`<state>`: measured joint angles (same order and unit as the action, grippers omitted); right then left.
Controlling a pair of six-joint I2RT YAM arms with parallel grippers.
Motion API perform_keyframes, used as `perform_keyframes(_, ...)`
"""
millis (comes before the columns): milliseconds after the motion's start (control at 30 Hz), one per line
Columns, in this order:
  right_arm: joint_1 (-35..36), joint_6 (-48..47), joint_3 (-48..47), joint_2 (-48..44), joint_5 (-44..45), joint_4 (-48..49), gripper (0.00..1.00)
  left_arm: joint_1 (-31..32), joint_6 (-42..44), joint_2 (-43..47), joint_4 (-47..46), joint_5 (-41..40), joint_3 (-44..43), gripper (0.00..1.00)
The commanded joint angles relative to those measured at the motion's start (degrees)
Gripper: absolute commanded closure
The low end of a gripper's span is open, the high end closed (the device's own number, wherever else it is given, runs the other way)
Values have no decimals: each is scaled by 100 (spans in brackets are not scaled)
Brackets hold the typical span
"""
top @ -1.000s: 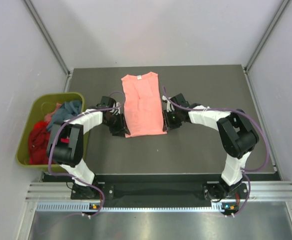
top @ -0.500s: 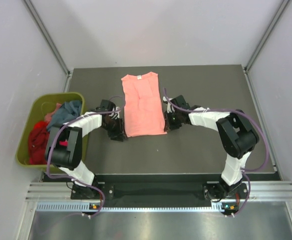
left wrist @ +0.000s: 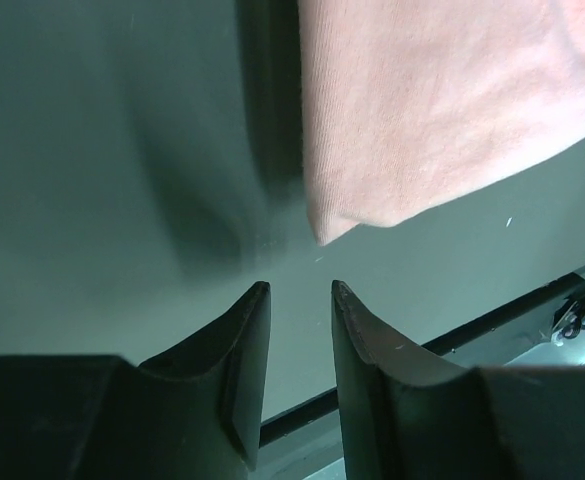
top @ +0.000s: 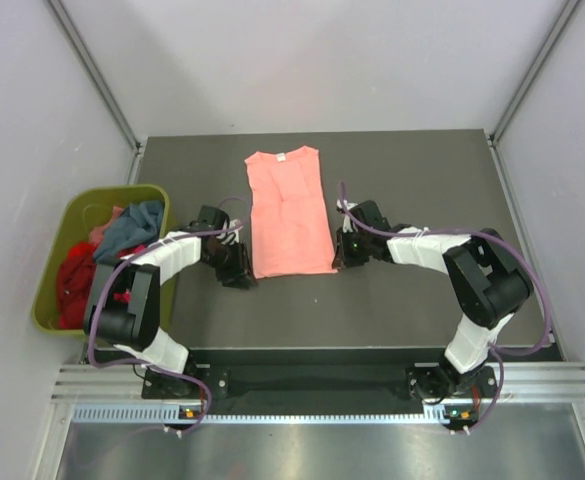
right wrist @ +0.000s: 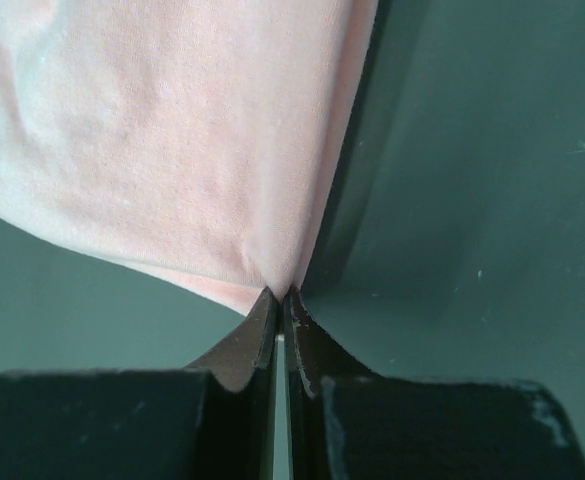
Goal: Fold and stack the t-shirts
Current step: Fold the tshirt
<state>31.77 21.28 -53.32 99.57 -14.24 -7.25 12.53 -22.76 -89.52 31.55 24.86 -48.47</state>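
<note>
right gripper point(right wrist: 280, 292) pinches the salmon t-shirt point(right wrist: 172, 150) corner; left gripper point(left wrist: 300, 288) spread beside it.

The left arm point(top: 167, 248) and right arm point(top: 422, 244) have white shells between bulky black joints, thin purple cables point(top: 545, 305) looping alongside, and black, curved, tapering fingers point(left wrist: 244, 370).
</note>
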Motion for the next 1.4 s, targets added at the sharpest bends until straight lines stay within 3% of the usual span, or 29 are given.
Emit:
perform_keyframes(0, -22, 61, 76, -210, 0, -58, 100, 30, 44, 31, -167, 124, -13, 64)
perform_keyframes(667, -13, 61, 67, -201, -70, 13, 100, 162, -123, -620, -580, -69, -374, 66)
perform_keyframes(800, -30, 61, 50, -184, -88, 21, 100, 162, -97, -725, -615, -43, -444, 74)
perform_keyframes(833, -22, 69, 50, -192, -88, -5, 100, 162, -97, -760, -598, -17, -462, 85)
perform_keyframes(933, -30, 34, 50, -227, -44, -92, 100, 162, -53, -822, -282, -218, -637, 100)
perform_keyframes(1167, -22, 17, 181, -385, 194, -260, 100, 302, 26, -488, 562, -1517, -884, 100)
perform_keyframes(1367, -22, 78, 445, -544, 176, -172, 100, 636, 44, -611, 739, -1608, -814, 100)
